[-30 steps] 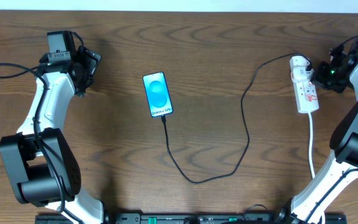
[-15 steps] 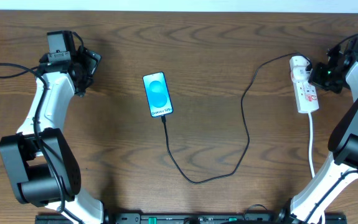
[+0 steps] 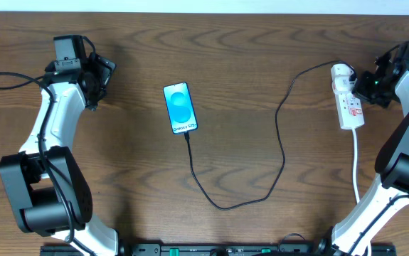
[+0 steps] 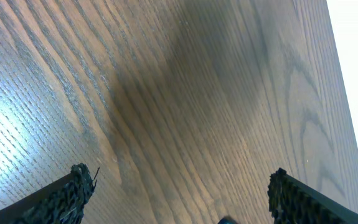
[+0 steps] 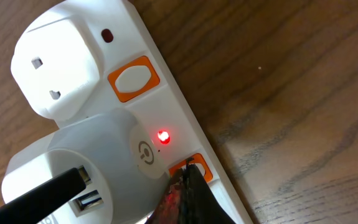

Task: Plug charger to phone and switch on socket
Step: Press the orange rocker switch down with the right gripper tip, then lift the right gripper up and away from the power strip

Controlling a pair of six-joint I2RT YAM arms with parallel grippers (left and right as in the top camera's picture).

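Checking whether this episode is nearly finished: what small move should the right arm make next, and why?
Probably lift the right gripper away from the orange switch on the socket: the red light beside it glows, and the charger already meets the bottom edge of the phone.

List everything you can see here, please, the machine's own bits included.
phone: one, blue screen, table centre-left
charger: one, thin black cable, looping from the phone to the socket
socket: one, white strip, far right
red light: one, lit, on the socket
orange switches: two visible, on the socket
empty outlet: one, at the socket's end
adapter: one, white, beside that outlet
thick cord: one, white, leaving the socket
table: one, brown wood
left gripper: one, black, open over bare wood
right gripper: one, shut, tip on a switch
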